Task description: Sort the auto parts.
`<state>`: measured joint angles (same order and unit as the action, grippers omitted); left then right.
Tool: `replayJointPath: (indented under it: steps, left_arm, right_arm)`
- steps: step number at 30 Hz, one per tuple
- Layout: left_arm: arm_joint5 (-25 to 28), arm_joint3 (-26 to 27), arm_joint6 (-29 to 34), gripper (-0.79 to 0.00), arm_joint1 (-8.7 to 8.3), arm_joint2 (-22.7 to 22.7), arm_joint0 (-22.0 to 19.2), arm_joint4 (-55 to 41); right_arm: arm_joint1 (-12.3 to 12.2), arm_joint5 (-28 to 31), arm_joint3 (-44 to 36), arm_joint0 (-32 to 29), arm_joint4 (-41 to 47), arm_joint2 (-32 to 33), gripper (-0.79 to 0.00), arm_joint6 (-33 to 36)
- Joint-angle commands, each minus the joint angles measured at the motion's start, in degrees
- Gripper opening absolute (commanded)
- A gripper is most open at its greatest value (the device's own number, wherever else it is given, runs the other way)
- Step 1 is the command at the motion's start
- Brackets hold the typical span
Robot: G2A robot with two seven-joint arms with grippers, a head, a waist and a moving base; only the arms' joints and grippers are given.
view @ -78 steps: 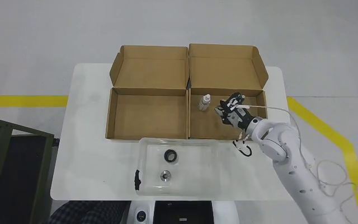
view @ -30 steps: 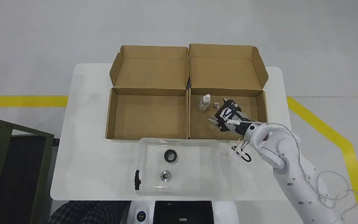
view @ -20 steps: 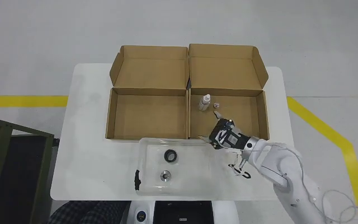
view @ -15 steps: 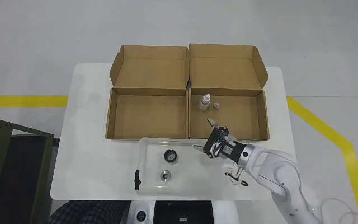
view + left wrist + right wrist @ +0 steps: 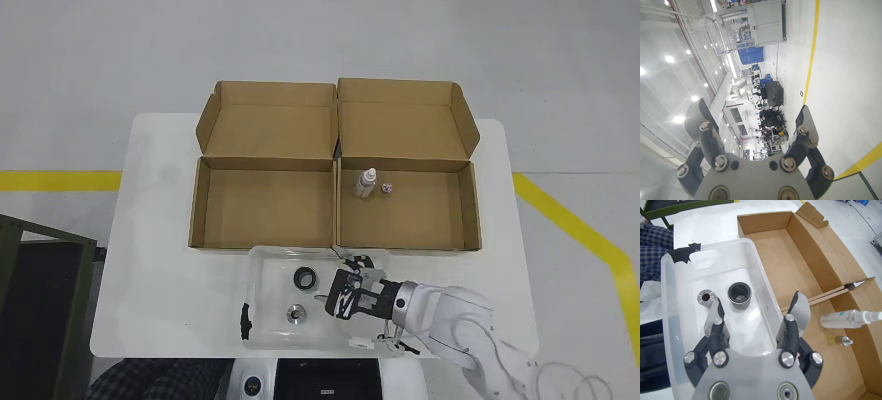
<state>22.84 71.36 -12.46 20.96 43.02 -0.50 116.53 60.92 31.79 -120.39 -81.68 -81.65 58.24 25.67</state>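
Running across the pale grey floor (image 5: 100, 60) at the far left was a yellow line (image 5: 60, 180), and nearer the robot stood the corner of a dark green frame (image 5: 40, 290). Next came the white table (image 5: 160, 200), smooth and faintly glossy. Toward its far edge two open cardboard boxes sat side by side, walls touching and flaps folded back: the left box (image 5: 265, 205) first, then the right box (image 5: 440, 215). In front of them lay a clear plastic bin (image 5: 262, 262) with a scrap of black tape (image 5: 242, 320) on its left rim. Inside the bin a silver collet (image 5: 297, 314) stood near a black bearing (image 5: 306, 278), the two apart. Just to the right of them the right gripper (image 5: 338, 292) hung above the bin, its fingers spread wide and gripping nothing, touching neither part. In the right box's far left corner a small spray bottle (image 5: 366, 183) stood upright, with a little metal fitting (image 5: 388, 189) just beside it. Beyond the table's right edge a second yellow stripe (image 5: 570, 225) slanted over the floor. The left gripper (image 5: 752, 105) was likewise wide apart and empty, pointing into a bright hall with rows of ceiling lights (image 5: 678, 119), a framed glass enclosure (image 5: 745, 24), blue cabinets (image 5: 750, 55) and cluttered workbenches (image 5: 772, 121) far off
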Motion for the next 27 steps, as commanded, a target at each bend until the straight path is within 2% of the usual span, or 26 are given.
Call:
replayJointPath:
  steps: [1, 6, 14, 27]
  left_arm:
    - [0.0, 0.0, 0.0, 0.0, 0.0, 0.0, 0.0, 0.0]
    - [0.0, 0.0, 0.0, 0.0, 0.0, 0.0, 0.0, 0.0]
    - [0.0, 0.0, 0.0, 0.0, 0.0, 0.0, 0.0, 0.0]
    - [0.0, 0.0, 0.0, 0.0, 0.0, 0.0, 0.0, 0.0]
  right_arm:
    - [0.3, -0.4, 1.2, 0.8, -0.4, -1.3, -0.191, 0.1]
    - [0.9, -1.1, 3.5, 2.4, -0.7, -3.9, -0.219, 0.6]
    - [1.7, -2.0, 6.1, 4.6, -1.6, -7.2, -0.206, 1.0]
    - [3.4, -3.8, 11.4, 8.3, -2.3, -11.7, -0.237, 1.0]
